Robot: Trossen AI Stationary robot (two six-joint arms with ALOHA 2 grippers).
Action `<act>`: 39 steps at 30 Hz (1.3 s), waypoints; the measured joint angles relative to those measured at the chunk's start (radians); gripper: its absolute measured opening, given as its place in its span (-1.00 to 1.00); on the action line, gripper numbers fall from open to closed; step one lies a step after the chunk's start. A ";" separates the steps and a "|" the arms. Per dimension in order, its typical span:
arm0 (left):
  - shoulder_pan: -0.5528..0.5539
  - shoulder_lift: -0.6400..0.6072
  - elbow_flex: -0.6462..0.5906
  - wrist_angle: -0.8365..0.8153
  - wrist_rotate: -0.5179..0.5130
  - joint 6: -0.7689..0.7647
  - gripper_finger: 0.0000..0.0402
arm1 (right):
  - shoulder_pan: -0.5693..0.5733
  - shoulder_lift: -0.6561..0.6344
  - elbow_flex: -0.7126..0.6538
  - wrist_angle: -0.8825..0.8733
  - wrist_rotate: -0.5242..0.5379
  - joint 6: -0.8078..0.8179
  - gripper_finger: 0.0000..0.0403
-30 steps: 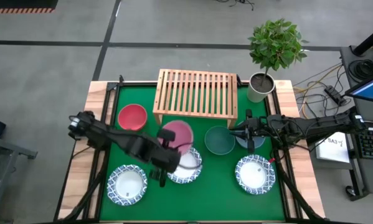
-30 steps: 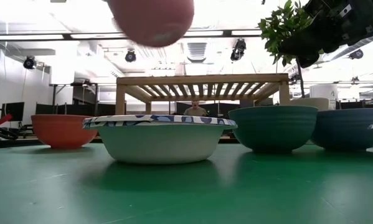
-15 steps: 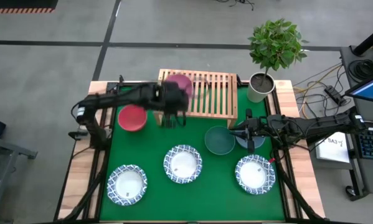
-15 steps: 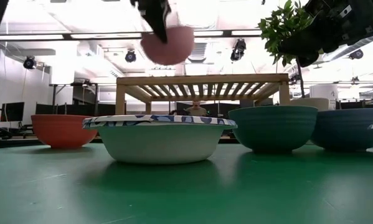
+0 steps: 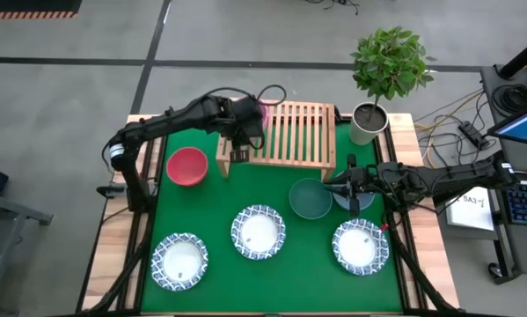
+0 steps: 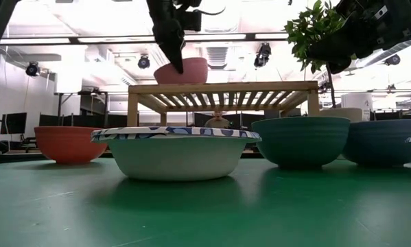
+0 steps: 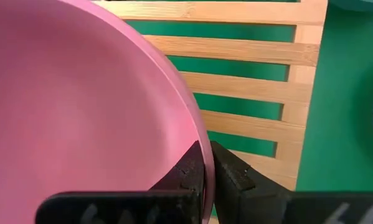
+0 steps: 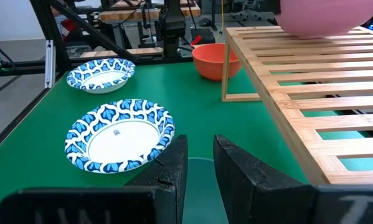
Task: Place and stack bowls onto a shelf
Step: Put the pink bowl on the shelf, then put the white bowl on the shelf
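Pinching the rim of the pink bowl (image 7: 80, 106) between my left gripper's (image 7: 206, 163) two fingers, I have it at the left end of the shelf (image 5: 281, 132), where the low view shows its base on the slatted top. My left arm reaches over from the table's left side, above the red bowl (image 5: 186, 165), which sits on the green mat just left of the shelf's leg. My right gripper (image 8: 197, 163) waits at the right of the mat, its fingers a little apart with nothing between them, poised over the teal-green bowl (image 5: 311, 198) with the blue bowl (image 6: 387, 140) just beside that one. Three white bowls with blue patterned rims lie in a row along the near side: one at the left (image 5: 179, 261), one in the middle (image 5: 259, 232), one at the right (image 5: 361, 246). A potted plant (image 5: 388, 66) stands on the table's far right corner, near the shelf.
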 joint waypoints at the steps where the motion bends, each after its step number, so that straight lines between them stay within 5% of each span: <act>1: -0.001 0.000 -0.005 0.002 0.000 0.000 -1.00 | 0.000 0.000 0.000 0.000 0.000 -0.004 -0.66; 10: -0.001 0.001 -0.021 0.015 0.004 -0.004 -0.92 | 0.000 0.000 0.000 0.000 0.000 -0.007 -0.66; 25: -0.001 -0.018 -0.021 0.037 -0.010 -0.005 -0.42 | 0.000 0.000 0.000 0.000 -0.001 0.012 -0.66; 34: -0.016 -0.116 -0.021 0.036 -0.012 -0.019 -0.40 | 0.000 0.000 0.000 0.016 -0.001 0.029 -0.66; 39: -0.063 -0.199 -0.021 0.054 -0.013 -0.165 -0.40 | 0.000 0.000 0.000 0.017 -0.001 0.028 -0.66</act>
